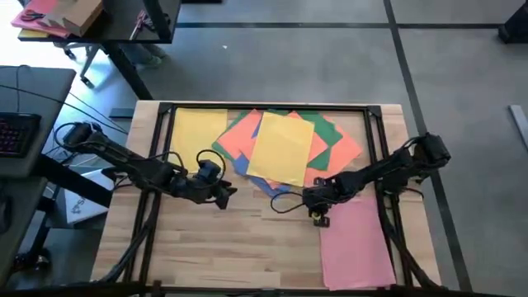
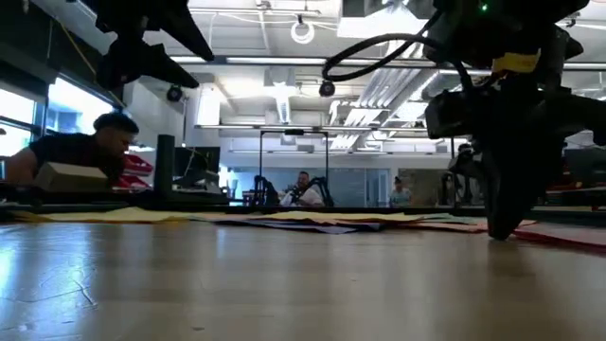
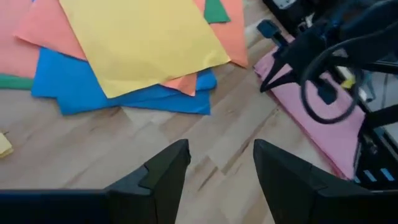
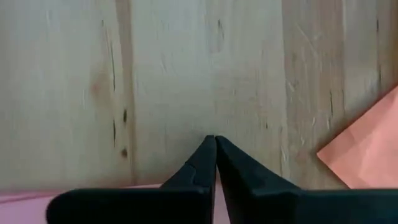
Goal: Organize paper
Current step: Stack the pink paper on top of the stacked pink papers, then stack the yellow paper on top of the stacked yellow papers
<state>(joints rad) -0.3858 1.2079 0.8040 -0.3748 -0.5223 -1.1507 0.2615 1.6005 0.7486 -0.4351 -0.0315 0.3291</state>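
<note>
Right hand (image 4: 215, 144) fingers together, tips down at the pink sheet (image 1: 355, 239) edge, left hand (image 3: 221, 162) fingers apart above bare worktop (image 1: 223, 247), mixed paper pile (image 1: 285, 144) just beyond both

I find no legible text, label, brand, number or sign in any view. The paper (image 1: 285, 147) sheets are blank, my arms carry no readable marking, and the table (image 1: 206, 239) shows bare wood only.

One camera looked straight down on the whole worktop (image 1: 247, 239), another sat level at its surface facing the room, and both wrist cameras peered close at its wood.
</note>
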